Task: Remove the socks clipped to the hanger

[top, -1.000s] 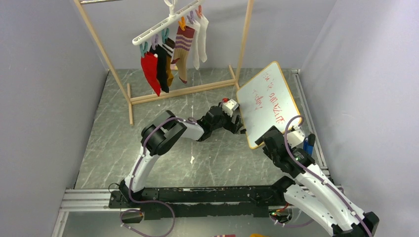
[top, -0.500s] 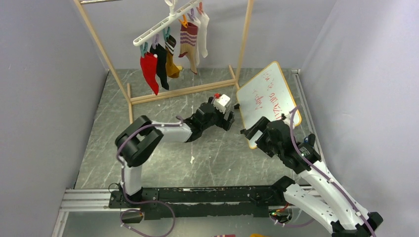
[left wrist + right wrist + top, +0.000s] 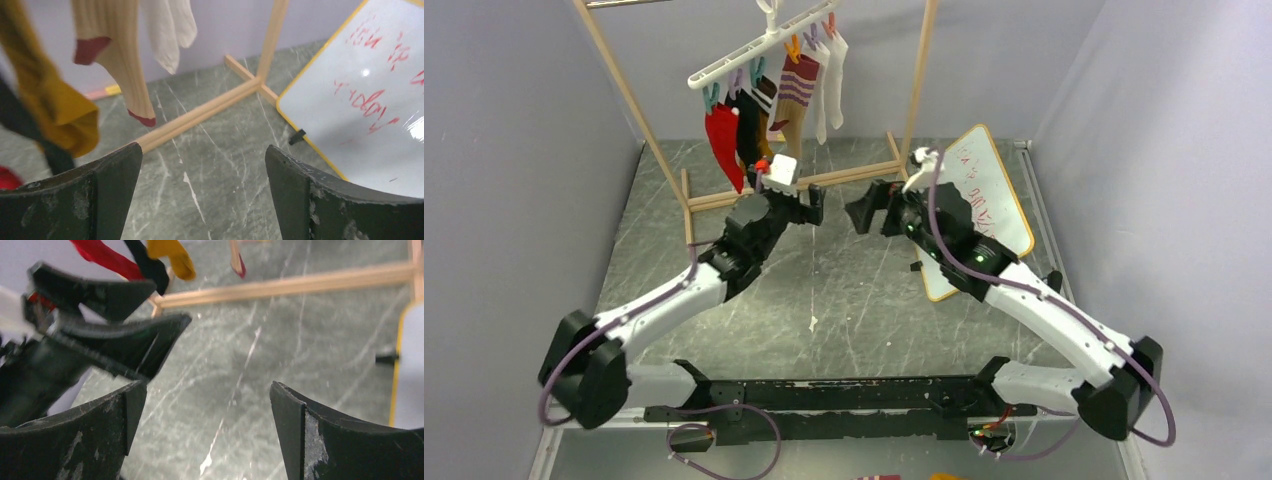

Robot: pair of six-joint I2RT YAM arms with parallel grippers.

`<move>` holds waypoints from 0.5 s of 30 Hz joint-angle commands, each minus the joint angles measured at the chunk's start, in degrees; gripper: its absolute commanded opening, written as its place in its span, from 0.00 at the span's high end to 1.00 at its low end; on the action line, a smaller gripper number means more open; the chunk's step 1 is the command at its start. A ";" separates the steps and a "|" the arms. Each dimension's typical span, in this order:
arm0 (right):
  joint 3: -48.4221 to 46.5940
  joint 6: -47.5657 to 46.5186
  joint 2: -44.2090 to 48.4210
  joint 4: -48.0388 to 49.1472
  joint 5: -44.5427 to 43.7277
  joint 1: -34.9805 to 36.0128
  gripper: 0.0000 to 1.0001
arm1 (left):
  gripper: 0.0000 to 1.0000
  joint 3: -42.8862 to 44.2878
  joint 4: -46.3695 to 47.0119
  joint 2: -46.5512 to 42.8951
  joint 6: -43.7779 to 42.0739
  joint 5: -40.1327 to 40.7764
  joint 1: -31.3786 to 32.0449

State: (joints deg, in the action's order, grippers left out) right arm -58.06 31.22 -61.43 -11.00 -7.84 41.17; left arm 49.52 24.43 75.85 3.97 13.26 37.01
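Note:
The white hanger [image 3: 754,52] hangs from the wooden rack with the socks clipped along it: red [image 3: 724,145], black [image 3: 746,130], mustard [image 3: 769,100], maroon-and-cream striped [image 3: 796,85] and two white [image 3: 829,65]. My left gripper [image 3: 817,205] is open and empty, just in front of and below the socks. Its wrist view shows the mustard sock [image 3: 60,115], the cream foot with maroon toe [image 3: 125,65] and a white sock [image 3: 170,30] ahead. My right gripper [image 3: 856,213] is open and empty, facing the left one; its view shows the left fingers [image 3: 125,340] and the sock tips [image 3: 172,255].
The wooden rack's base bar [image 3: 824,180] lies on the grey marbled table just beyond both grippers. A yellow-framed whiteboard [image 3: 989,190] with red writing leans at the right. Grey walls close in on the left, right and back.
Both arms have stretched forward toward the rack, and the grippers have come close together below the socks. The right arm is still in front of the whiteboard. The socks have swung slightly.

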 commanded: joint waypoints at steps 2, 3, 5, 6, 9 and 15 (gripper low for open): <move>-7.46 -15.73 -7.75 14.57 -6.27 3.74 0.00 | 0.02 -4.86 -3.86 -11.68 -1.21 9.81 0.27; -6.96 -17.74 -8.30 17.24 -6.68 3.90 0.00 | 0.02 -5.87 -4.26 -13.21 -0.81 11.16 0.33; -4.19 -20.64 -8.51 23.66 -7.09 3.92 0.00 | 0.02 -7.91 -4.97 -16.03 -0.68 14.37 0.33; -3.71 -20.69 -8.83 25.54 -8.40 3.88 0.00 | 0.02 -9.00 -4.77 -16.97 -0.71 15.43 0.29; -4.31 -19.19 -10.51 27.26 -7.58 1.54 0.00 | 0.02 -11.81 -3.16 -17.73 -2.58 20.75 0.21; -10.19 -21.70 -17.01 27.00 0.87 -0.53 0.00 | 0.02 -15.65 -0.05 -16.54 0.68 13.32 -9.89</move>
State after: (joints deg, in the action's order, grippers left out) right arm -62.72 12.56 -74.50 12.34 -11.46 41.34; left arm 35.48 21.52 59.18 2.66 29.65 34.39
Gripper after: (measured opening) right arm 0.997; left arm 0.979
